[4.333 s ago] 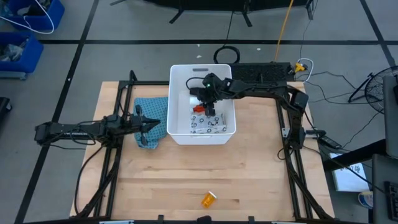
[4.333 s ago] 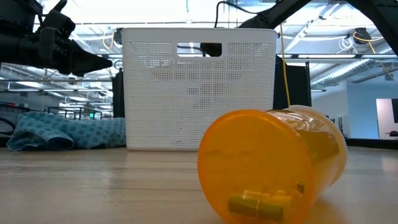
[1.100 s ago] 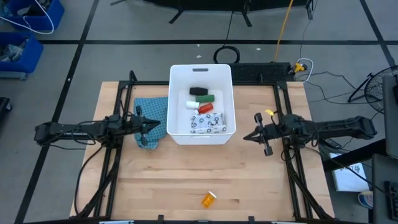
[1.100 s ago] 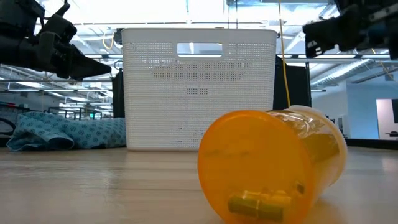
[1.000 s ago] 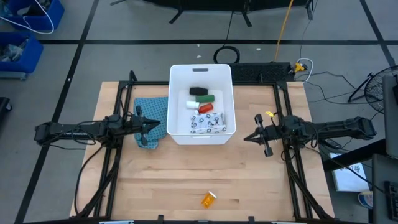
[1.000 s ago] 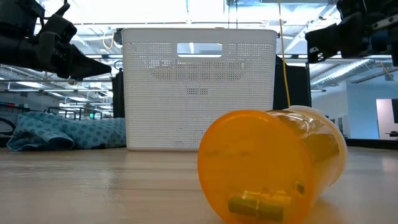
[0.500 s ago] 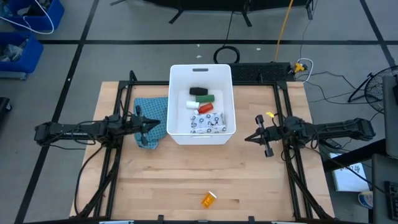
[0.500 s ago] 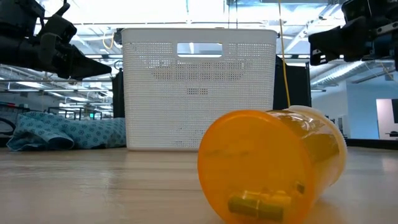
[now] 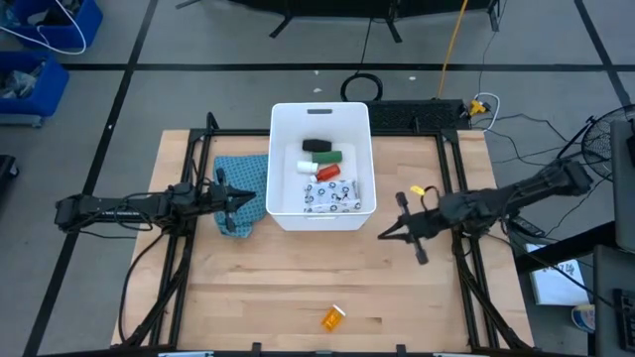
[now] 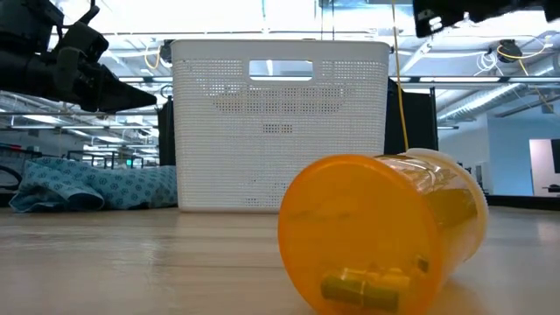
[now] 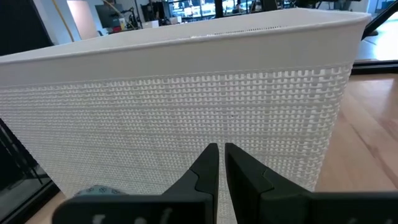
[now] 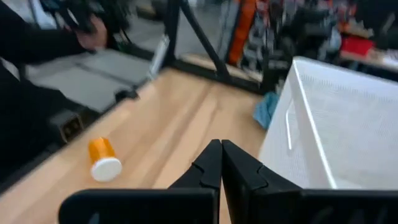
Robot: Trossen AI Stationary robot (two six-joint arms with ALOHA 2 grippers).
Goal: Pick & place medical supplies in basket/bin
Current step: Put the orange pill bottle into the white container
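Observation:
The white bin (image 9: pixel 286 213) stands at the table's far middle. On its floor lie a black oblong (image 9: pixel 317 146), a green oblong (image 9: pixel 329 157), a white bottle (image 9: pixel 307 167), a red tube (image 9: pixel 327 173) and a dotted white packet (image 9: pixel 332 202). An orange vial (image 9: pixel 333 317) lies on its side near the table's front edge, its white cap (image 12: pixel 106 168) toward my right gripper. My left gripper (image 9: pixel 258 195) is shut and empty, level, pointing at the bin's left wall (image 11: pixel 205 106). My right gripper (image 9: pixel 381 236) is shut and empty, in the air right of the bin's near corner.
A teal patterned cloth (image 9: pixel 241 177) lies crumpled against the bin's left side, under my left gripper. Black frame rails (image 9: pixel 189 268) run along both sides of the table. Bare wood (image 9: pixel 327 263) stretches between the bin and the vial.
My right gripper has risen and swung toward the table's near edge and its right side, turning its tip toward the orange vial's side of the table. It has closed. In the low view it has climbed to the picture's top edge.

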